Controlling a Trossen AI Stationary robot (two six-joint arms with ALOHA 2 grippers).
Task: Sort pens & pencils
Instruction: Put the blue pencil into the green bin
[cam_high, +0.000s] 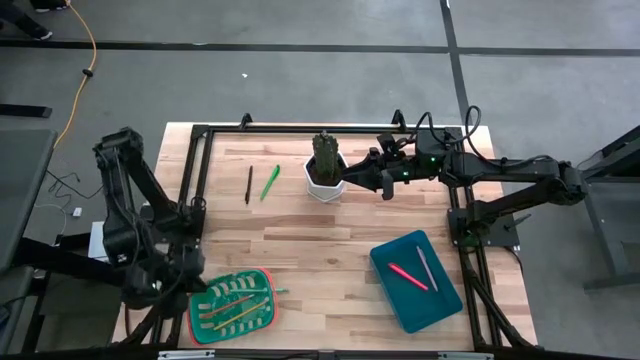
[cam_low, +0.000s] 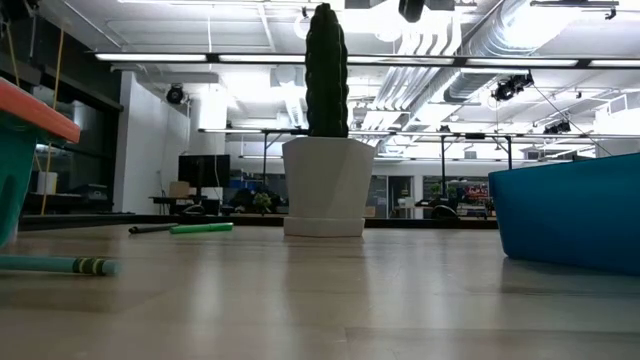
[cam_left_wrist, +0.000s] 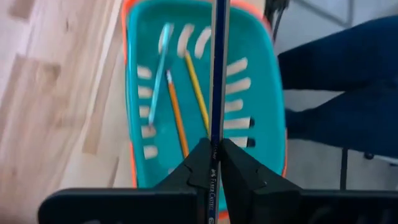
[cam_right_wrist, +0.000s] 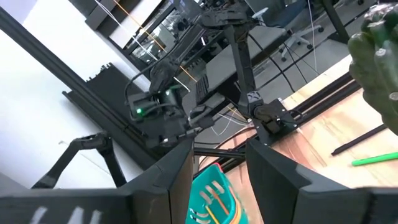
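My left gripper (cam_high: 197, 288) is at the near left, over a teal basket with an orange rim (cam_high: 232, 306), and is shut on a dark blue pencil (cam_left_wrist: 217, 74). Yellow, orange and teal pencils (cam_left_wrist: 177, 112) lie in the basket. A blue tray (cam_high: 415, 282) at the near right holds a pink pen (cam_high: 407, 275) and a grey pen (cam_high: 427, 268). A green pen (cam_high: 270, 182) and a dark pencil (cam_high: 248, 185) lie on the table at the far left. My right gripper (cam_right_wrist: 217, 155) is open and empty, beside the cactus pot (cam_high: 325, 172). My left gripper pinches the dark blue pencil's shaft (cam_left_wrist: 216, 134) between its two fingers (cam_left_wrist: 200, 163). The pencil runs on past the fingertips, straight out over the basket. I cannot tell whether its far end touches the basket.
A white pot with a green cactus (cam_low: 325, 150) stands at the far middle of the table. A black frame (cam_high: 200, 135) runs round the table edges. Bare wood lies between the basket and the tray (cam_high: 320, 270). One end of the teal pencil (cam_low: 60, 265) sticks out of the basket in the low view.
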